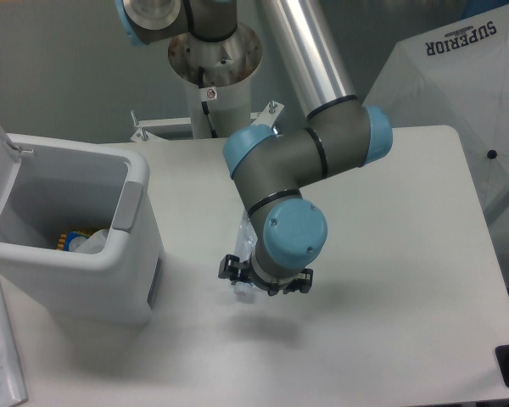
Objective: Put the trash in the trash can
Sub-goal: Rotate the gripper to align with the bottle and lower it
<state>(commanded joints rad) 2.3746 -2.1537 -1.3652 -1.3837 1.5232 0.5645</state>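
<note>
Crushed clear plastic bottle (246,284) lay mid-desk, not yet binned; black pincer (264,283) low over it, open/shut unclear; boxy pale-grey trash can (127,280) at left edge w/ lid up.

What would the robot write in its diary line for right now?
gripper: low over bottle, grip hidden | bottle: on table, mostly covered by arm | bin: lid open, some trash inside | step: picking up bottle
</note>
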